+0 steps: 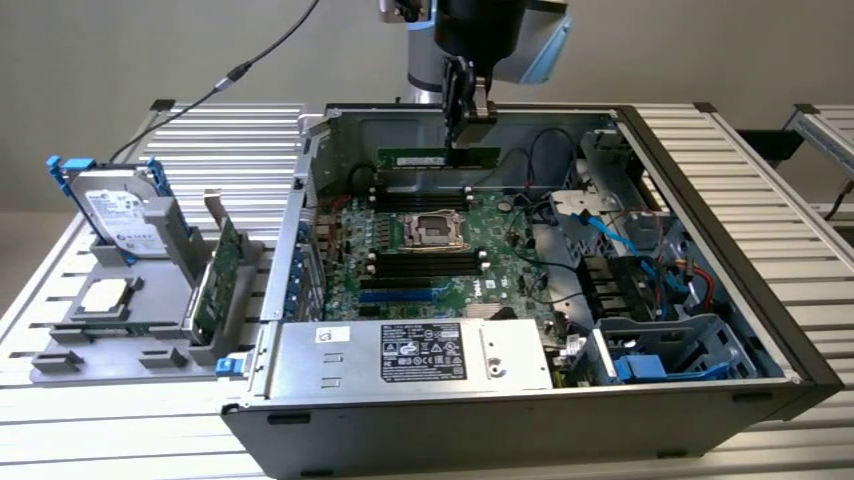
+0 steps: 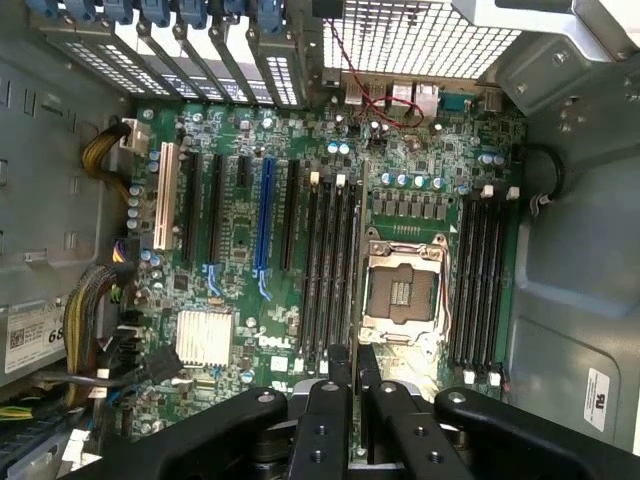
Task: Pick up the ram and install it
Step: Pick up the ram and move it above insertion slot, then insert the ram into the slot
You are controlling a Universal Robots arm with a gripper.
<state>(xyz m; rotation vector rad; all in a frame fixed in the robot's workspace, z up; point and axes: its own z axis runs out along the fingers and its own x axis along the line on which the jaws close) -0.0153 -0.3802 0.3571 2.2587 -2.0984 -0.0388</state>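
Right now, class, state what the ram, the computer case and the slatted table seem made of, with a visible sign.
Ram: green circuit board, likely fibreglass laminate, matt, pale label.
Computer case: sheet metal, probably steel, dull grey, folded edges.
Slatted table: pale ribbed metal, possibly aluminium, satin sheen.

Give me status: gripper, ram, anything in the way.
Gripper shut on the ram. Ram level, held above the motherboard, not seated. Memory slots bare, nothing blocking.

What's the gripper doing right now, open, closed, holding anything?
The gripper: jaws closed on the ram stick, held above the motherboard.
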